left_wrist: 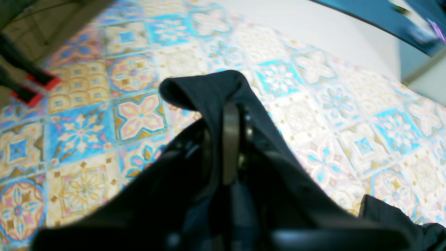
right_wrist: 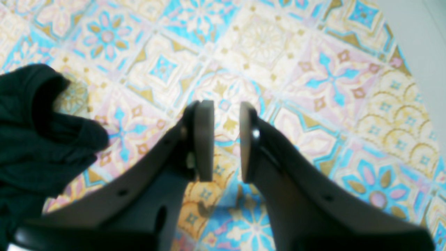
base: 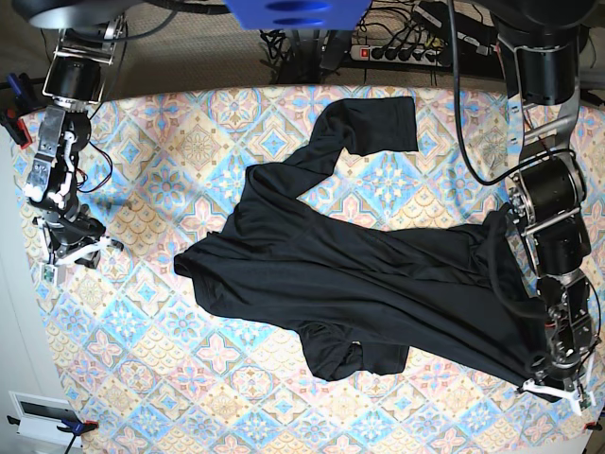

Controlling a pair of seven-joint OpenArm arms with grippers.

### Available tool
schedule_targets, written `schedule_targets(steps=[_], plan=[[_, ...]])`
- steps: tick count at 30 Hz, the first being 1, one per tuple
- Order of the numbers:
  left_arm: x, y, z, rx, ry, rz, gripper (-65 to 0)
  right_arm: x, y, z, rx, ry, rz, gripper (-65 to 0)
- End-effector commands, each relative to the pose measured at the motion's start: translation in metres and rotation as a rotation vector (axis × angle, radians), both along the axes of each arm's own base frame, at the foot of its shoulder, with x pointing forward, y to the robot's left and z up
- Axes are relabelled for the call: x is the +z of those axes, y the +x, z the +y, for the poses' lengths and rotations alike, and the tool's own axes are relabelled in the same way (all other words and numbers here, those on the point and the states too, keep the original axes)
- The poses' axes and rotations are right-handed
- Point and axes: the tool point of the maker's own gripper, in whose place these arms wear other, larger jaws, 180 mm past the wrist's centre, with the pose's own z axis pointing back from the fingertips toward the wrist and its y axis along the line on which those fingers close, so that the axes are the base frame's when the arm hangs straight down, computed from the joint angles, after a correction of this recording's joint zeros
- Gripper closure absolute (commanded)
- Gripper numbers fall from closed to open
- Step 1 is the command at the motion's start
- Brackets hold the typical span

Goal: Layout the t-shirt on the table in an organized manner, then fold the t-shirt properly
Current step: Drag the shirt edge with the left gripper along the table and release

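The black t-shirt (base: pixel 331 274) lies spread but crumpled across the middle of the patterned table (base: pixel 142 378), one sleeve reaching to the far side. Its right edge rises in a fold to my left gripper (base: pixel 546 374) at the near right corner. In the left wrist view the black fabric (left_wrist: pixel 209 87) is draped over and around the fingertips of the left gripper (left_wrist: pixel 238 115), whose jaws stand nearly together on it. My right gripper (right_wrist: pixel 226 139) hovers open over bare table (right_wrist: pixel 313 69) with nothing between its pads. A bunched piece of the t-shirt (right_wrist: pixel 31 146) lies to its left. In the base view the right gripper (base: pixel 80 248) stands near the table's left edge, apart from the shirt.
Red-and-black clamps (left_wrist: pixel 35 87) grip the table's edge, and one shows in the base view (base: pixel 14 118). A power strip with cables (base: pixel 406 47) lies behind the table. A white box (base: pixel 38 411) sits on the floor at the lower left.
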Motion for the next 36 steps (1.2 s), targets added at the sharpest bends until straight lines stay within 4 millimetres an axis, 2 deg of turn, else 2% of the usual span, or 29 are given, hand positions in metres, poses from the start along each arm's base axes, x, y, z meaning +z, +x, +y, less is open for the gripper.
schedule_targets(steps=[1, 5, 6, 8, 11, 13, 16, 20, 25, 26, 30, 36], plan=[[0.030, 0.008, 0.008, 0.032, 0.028, -0.063, -10.2, 0.022, 0.010, -0.007, 0.003, -0.028, -0.060, -12.2], [0.021, 0.001, 0.016, 0.083, 0.025, -0.040, -21.2, 0.031, 0.012, -0.004, 0.014, -0.039, -0.078, -12.2], [0.007, -0.005, 0.016, 0.083, 0.016, -0.007, -23.7, 0.031, 0.012, -0.004, 0.014, -0.040, -0.079, -12.2], [0.000, -0.010, 0.015, 0.078, 0.014, 0.017, -27.2, 0.028, 0.010, -0.004, 0.016, -0.040, -0.070, -12.2], [-0.017, -0.033, 0.025, 0.087, 0.003, 0.072, -29.4, 0.026, 0.007, -0.003, 0.017, -0.040, -0.065, -12.2], [-0.026, -0.046, 0.018, 0.060, -0.042, 0.082, -29.1, 0.025, 0.006, -0.003, 0.019, -0.041, -0.062, -12.2], [-0.044, -0.079, 0.006, -0.005, -0.116, 0.124, -28.5, 0.023, 0.004, -0.003, 0.019, -0.041, -0.056, -12.2], [-0.074, -0.129, -0.025, -0.108, -0.200, 0.189, -28.4, 0.018, 0.000, -0.003, 0.019, -0.042, -0.043, -12.2], [-0.113, -0.189, -0.027, -0.077, -0.305, 0.226, -28.4, 0.016, -0.002, -0.002, 0.020, -0.040, -0.038, -12.2], [-0.120, -0.196, -0.028, -0.068, -0.327, 0.232, -28.4, 0.015, -0.001, -0.001, 0.025, -0.040, -0.036, -12.2], [-0.137, -0.212, -0.031, -0.059, -0.347, 0.269, -28.4, 0.008, 0.001, 0.016, 0.073, -0.043, -0.018, -12.2], [-0.141, -0.210, -0.040, -0.061, -0.374, 0.262, -28.4, 0.003, 0.001, 0.025, 0.082, -0.025, -0.015, -12.2]])
